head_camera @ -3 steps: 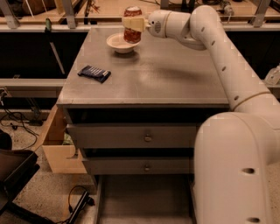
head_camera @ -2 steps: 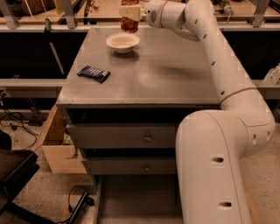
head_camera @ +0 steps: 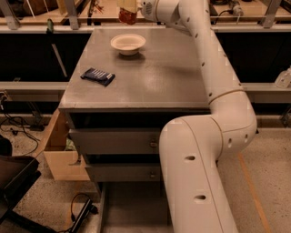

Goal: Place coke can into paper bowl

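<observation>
The coke can is a red can held in the air at the top edge of the camera view, its upper part cut off by the frame. My gripper is shut on the can, at the end of the white arm reaching in from the right. The paper bowl is cream-white and empty. It sits on the grey table top near the far edge, directly below the can with a clear gap between them.
A flat dark blue packet lies on the left part of the grey table. My white arm crosses the table's right side. An open cardboard box stands at the lower left. Cables lie on the floor.
The gripper has lifted the can higher and a little to the left. The bowl and packet have not moved.
</observation>
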{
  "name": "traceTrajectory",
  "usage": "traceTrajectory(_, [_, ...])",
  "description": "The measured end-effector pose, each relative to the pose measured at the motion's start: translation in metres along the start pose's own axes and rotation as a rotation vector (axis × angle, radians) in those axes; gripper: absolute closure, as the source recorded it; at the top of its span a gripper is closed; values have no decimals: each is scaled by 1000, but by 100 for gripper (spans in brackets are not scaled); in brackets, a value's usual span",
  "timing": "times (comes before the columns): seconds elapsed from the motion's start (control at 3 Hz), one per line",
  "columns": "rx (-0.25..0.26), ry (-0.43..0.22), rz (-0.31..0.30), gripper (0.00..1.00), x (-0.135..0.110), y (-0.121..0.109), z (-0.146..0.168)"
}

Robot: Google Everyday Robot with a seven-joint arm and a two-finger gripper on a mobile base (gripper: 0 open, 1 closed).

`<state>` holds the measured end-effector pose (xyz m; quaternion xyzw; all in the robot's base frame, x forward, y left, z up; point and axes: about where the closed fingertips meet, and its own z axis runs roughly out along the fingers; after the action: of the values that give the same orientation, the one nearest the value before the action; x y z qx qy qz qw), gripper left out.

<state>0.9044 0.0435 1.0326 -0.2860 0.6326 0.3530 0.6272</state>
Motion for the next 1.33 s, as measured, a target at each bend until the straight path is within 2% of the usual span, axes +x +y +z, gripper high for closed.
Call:
traceTrajectory(0.67, [69, 55, -52, 100, 31, -14, 30])
traceTrajectory(1.33, [115, 109, -68, 100, 68, -29, 44])
